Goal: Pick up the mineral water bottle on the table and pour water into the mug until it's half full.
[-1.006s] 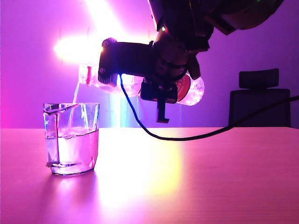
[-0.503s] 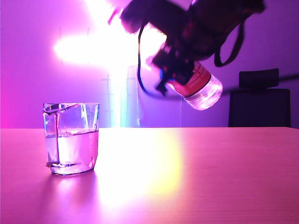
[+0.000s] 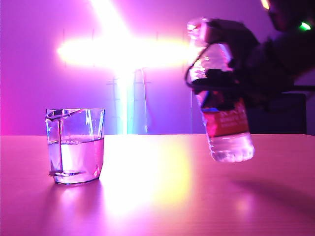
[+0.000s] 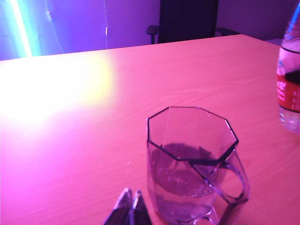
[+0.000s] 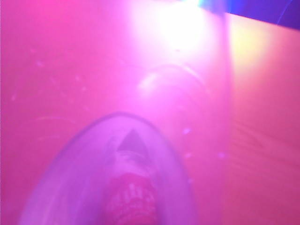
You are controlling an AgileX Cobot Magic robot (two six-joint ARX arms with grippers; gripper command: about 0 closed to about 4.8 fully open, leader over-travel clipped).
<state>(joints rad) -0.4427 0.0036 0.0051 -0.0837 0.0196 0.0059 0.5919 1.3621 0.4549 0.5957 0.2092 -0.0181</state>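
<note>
The mug (image 3: 75, 146), a clear faceted glass, stands on the table (image 3: 157, 196) at the left, with water (image 3: 76, 157) up to a little above mid-height. The mineral water bottle (image 3: 224, 118) hangs nearly upright at the right, neck tipped slightly left, its base just above the tabletop. My right gripper (image 3: 220, 82) is shut on the bottle's upper body. In the right wrist view the bottle (image 5: 131, 187) fills the frame in a blur and hides the fingers. My left gripper (image 4: 131, 202) is shut and empty, close beside the mug (image 4: 192, 159); the bottle (image 4: 289, 89) shows at the frame edge.
A dark office chair (image 4: 187, 21) stands behind the table's far edge. A bright light strip (image 3: 118, 51) glares on the back wall and reflects off the tabletop (image 3: 147, 177) between mug and bottle.
The bottle has swung from lying level over the mug to nearly upright and has moved right and down. The stream into the mug has stopped. The mug has stayed put.
</note>
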